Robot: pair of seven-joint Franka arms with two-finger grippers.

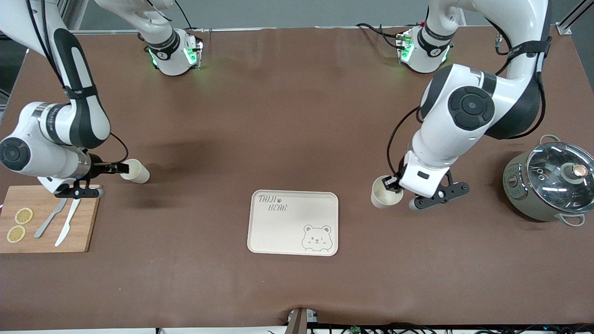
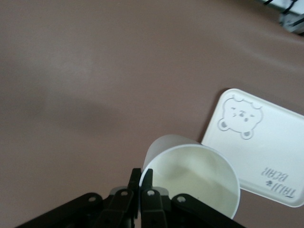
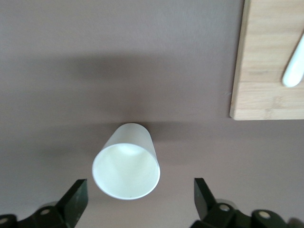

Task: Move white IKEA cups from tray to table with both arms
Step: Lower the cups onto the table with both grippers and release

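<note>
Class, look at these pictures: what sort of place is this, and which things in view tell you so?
Probably a robotics lab staged as a kitchen: two arms bolted to a brown-covered table, with a cutting board bearing lemon slices, a lidded pot and a bear-print tray.

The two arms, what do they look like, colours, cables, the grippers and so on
Both the left arm and the right arm have glossy white rounded shells with black-grey joint sections and round dark joint caps. Thin black cables loop along each. Green lights glow at both bases. The left gripper and the right gripper are black, with two flat fingers on black brackets.
</note>
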